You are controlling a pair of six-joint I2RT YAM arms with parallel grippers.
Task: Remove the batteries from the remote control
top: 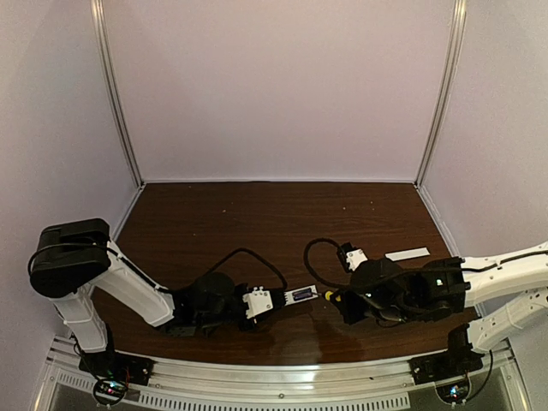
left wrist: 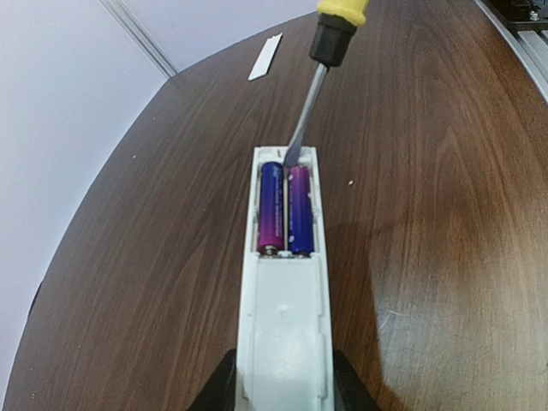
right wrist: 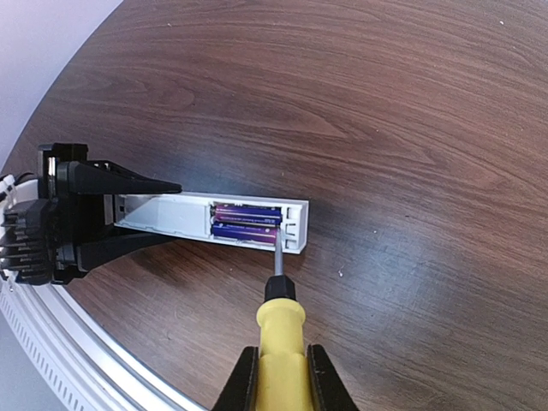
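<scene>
The white remote control (left wrist: 284, 308) is held above the table with its battery bay open. It also shows in the right wrist view (right wrist: 171, 216) and the top view (top: 295, 296). Two purple-blue batteries (left wrist: 285, 210) sit side by side in the bay (right wrist: 247, 225). My left gripper (left wrist: 282, 390) is shut on the remote's closed end. My right gripper (right wrist: 282, 377) is shut on the yellow-handled screwdriver (right wrist: 279, 330), whose tip touches the end of the near battery. The screwdriver shaft (left wrist: 301, 120) reaches the bay's far end in the left wrist view.
The flat white cover strip (top: 407, 254) lies at the right of the table, also seen far off in the left wrist view (left wrist: 265, 57). The metal rail (top: 274, 377) runs along the near edge. Walls enclose the back and sides.
</scene>
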